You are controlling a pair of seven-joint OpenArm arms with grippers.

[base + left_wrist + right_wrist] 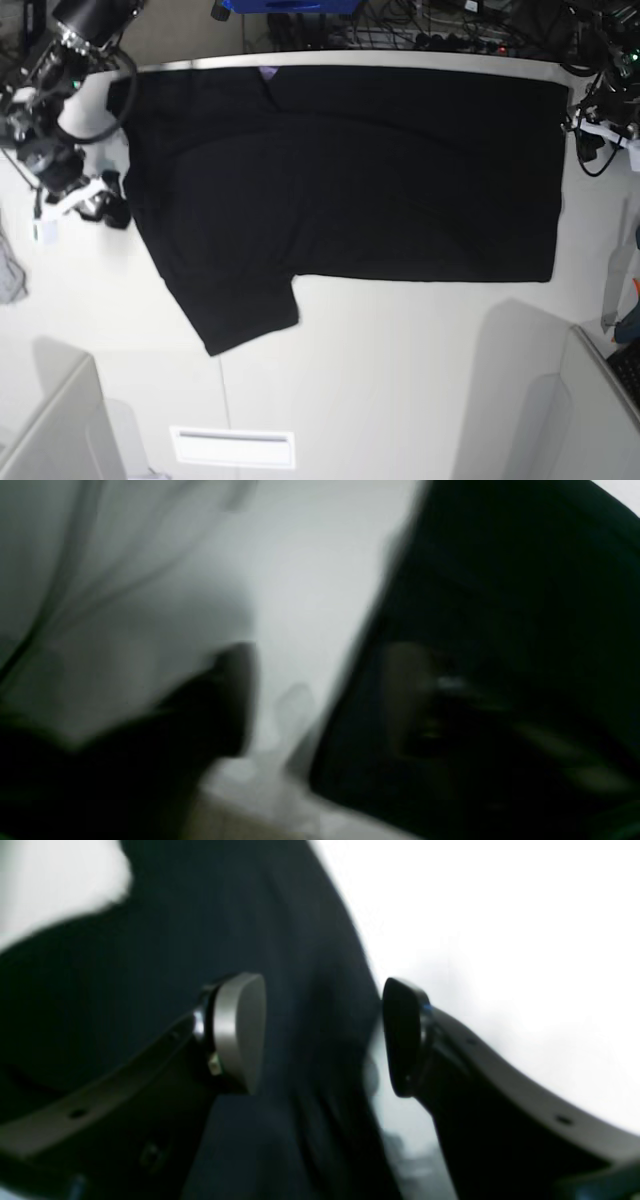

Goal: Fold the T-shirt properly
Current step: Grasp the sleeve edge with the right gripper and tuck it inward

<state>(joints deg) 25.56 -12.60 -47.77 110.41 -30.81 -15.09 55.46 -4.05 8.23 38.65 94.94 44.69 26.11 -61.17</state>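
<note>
The black T-shirt [380, 180] lies spread flat on the white table [400, 370], plain side up, with one sleeve [235, 305] sticking out toward the front left. My right gripper [112, 203] is at the shirt's left edge. In the right wrist view it [320, 1035] is open, with the black cloth [175, 965] under and between its pads. My left gripper [585, 133] is at the shirt's right edge. The left wrist view is blurred; its fingers [230, 700] stand apart beside the dark cloth [500, 605].
Cables and gear [440, 30] line the table's back edge. A grey scrap [8, 268] lies at the far left. A white label plate [232, 447] sits near the front. Grey partitions [55, 430] stand at both front corners.
</note>
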